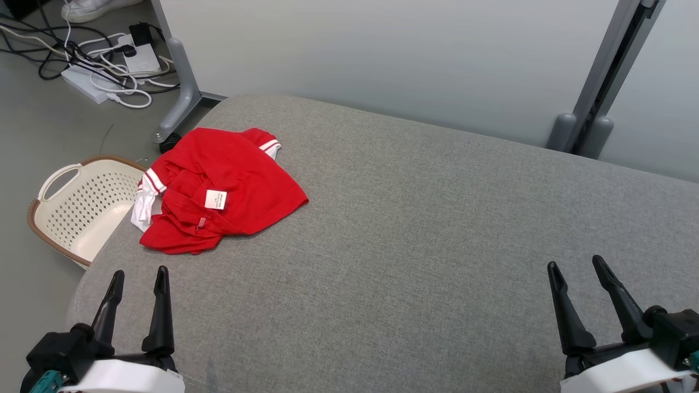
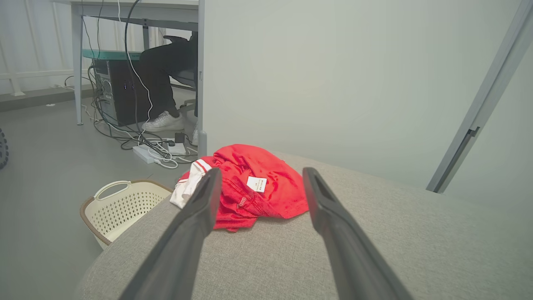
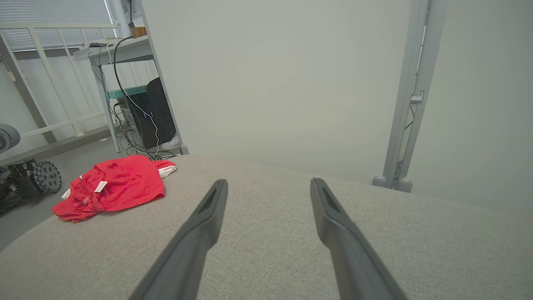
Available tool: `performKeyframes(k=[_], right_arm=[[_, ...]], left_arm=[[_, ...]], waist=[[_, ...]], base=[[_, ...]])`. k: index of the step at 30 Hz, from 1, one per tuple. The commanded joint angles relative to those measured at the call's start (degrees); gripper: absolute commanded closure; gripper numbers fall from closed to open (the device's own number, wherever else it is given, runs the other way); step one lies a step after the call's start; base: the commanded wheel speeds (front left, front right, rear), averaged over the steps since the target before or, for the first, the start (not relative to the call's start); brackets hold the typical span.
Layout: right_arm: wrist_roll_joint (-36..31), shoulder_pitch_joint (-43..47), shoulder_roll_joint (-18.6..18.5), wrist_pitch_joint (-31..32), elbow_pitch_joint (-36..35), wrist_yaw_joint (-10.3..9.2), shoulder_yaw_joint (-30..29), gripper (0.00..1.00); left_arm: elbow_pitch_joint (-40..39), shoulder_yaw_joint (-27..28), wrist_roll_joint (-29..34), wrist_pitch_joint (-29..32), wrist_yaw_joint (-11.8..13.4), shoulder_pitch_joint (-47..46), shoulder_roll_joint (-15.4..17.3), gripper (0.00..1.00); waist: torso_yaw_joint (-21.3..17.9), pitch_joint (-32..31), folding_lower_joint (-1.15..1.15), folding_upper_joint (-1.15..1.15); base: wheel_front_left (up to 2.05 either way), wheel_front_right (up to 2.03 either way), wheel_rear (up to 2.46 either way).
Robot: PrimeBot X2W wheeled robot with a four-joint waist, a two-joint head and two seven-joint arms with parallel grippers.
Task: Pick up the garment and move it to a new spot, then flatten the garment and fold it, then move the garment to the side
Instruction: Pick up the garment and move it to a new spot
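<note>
Head view: garment [image 1: 218,188] lies slanting near-left to far-right; left gripper [image 1: 139,271] and right gripper [image 1: 575,261] jaws open.

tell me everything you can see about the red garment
The red garment looks like thin knit fabric and sits crumpled in a loose heap, not spread flat. Its sleeve cuffs carry white stripes, some white fabric shows at its left side, and a small white label faces up. It lies near the far left corner of the grey padded surface, reaching the left edge. Nothing but that surface touches it.
</note>
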Motion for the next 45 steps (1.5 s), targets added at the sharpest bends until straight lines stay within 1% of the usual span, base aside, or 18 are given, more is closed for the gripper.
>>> performKeyframes(k=[1,14,18,21,24,28,33,37,42,45], right_arm=[[0.10,0.12,-0.15,-0.09,0.05,0.01,-0.04,0.00],[-0.25,-1.29,-0.99,0.25,-0.96,0.00,-0.25,0.00],[-0.55,-2.63,-1.78,0.93,-2.05,0.00,-0.32,0.00],[-0.76,-4.04,-2.47,1.37,-3.48,0.00,-0.77,0.00],[-1.04,-5.75,-3.25,1.55,-4.72,0.00,-1.23,0.00],[-1.37,-8.48,-3.90,1.80,-5.02,0.01,-0.65,0.00],[-1.04,-11.74,-4.27,0.78,-4.42,0.00,0.58,0.00],[-1.21,-13.46,-3.96,-0.23,-3.22,0.01,0.35,0.00],[-1.45,-14.77,-3.72,-1.18,-2.34,0.01,0.43,0.00],[-1.41,-15.34,-3.76,-1.49,-1.56,0.00,0.49,0.00]], left_arm=[[0.04,0.40,0.38,-0.05,-0.27,0.49,-0.06,0.00],[0.09,1.99,1.50,-0.05,-1.57,-1.36,-1.57,0.00],[-0.96,3.16,2.04,-0.04,-2.29,-5.36,-2.47,0.00],[-0.86,2.99,1.72,-0.04,-3.78,-9.95,-3.61,0.00],[1.22,2.45,1.33,0.06,-5.08,-15.86,-4.55,0.00],[7.89,1.68,0.40,1.96,-7.09,-24.30,-4.44,0.00],[21.79,1.18,-0.90,5.99,-9.38,-32.99,-3.11,0.00],[32.21,0.40,-1.75,8.07,-11.03,-37.97,-2.30,0.00],[43.33,-0.37,-3.54,12.40,-12.57,-43.26,-1.82,0.00],[49.18,-0.97,-4.35,15.17,-12.97,-44.87,-1.82,0.00]], waist=[[0.06,0.11,0.00,0.00],[-0.44,2.63,0.00,0.00],[-1.46,6.01,0.00,0.00],[-2.60,9.37,0.00,0.00],[-4.26,13.51,0.00,0.00],[-7.02,18.68,0.00,0.00],[-10.86,23.65,0.00,0.00],[-12.94,26.19,0.00,0.00],[-14.05,28.23,0.00,0.00],[-14.36,28.70,0.00,0.00]], base=[[0.00,0.00,0.00],[0.00,0.00,0.00],[0.00,0.00,0.00],[0.00,0.00,0.00],[0.00,0.00,0.00],[0.00,0.00,0.00],[0.00,0.00,0.00],[0.00,0.00,0.00],[0.00,0.00,0.00],[0.00,0.00,0.00]])
